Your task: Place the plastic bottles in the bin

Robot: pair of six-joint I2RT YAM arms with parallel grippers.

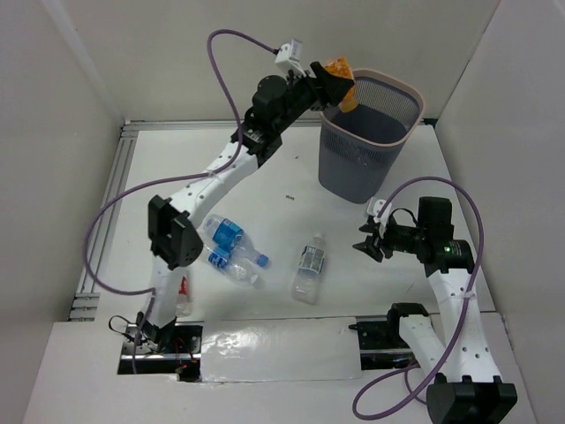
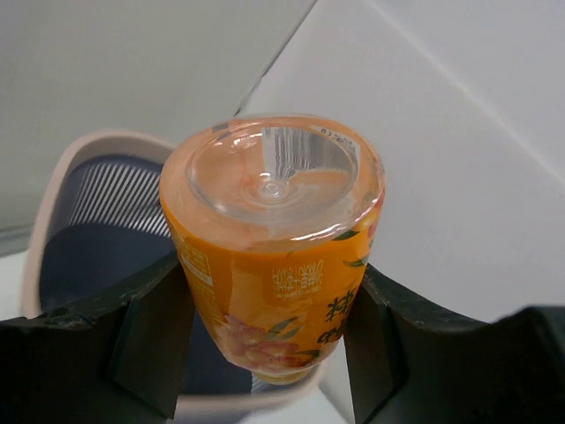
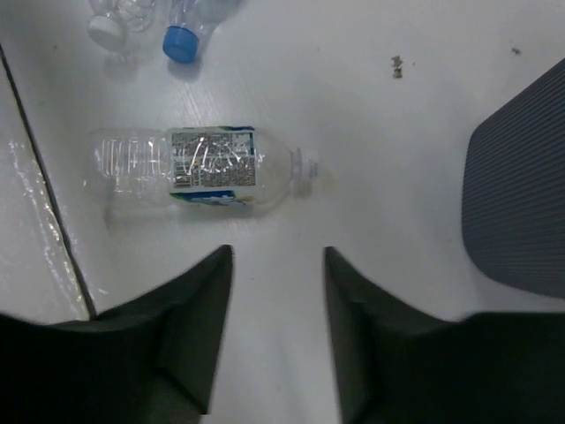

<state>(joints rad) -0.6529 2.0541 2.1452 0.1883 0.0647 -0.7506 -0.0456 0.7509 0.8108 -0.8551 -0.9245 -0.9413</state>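
**Plastic bottles: orange one held over the bin, the others on the table**

From above, the orange bottle [image 1: 340, 72] sits clamped in the left gripper [image 1: 328, 79], above the far left rim of the bin [image 1: 415, 95]. The bin stands at the far right of the table [image 1: 265, 168]. A clear bottle [image 1: 309, 268] lies near the middle. Two bottles, one blue-capped and one white-capped, lie left of it, close together. The right gripper [image 1: 366, 240] hangs low on the right, jaws apart.

The left wrist view shows the orange bottle base-up between both fingers [image 2: 159, 353], which press on its sides, with the bin's opening below.

In the right wrist view, the clear bottle [image 3: 199, 170] lies on its side just beyond the spread fingers [image 3: 199, 300]. The bin's mesh wall [image 3: 521, 203] is at the right.
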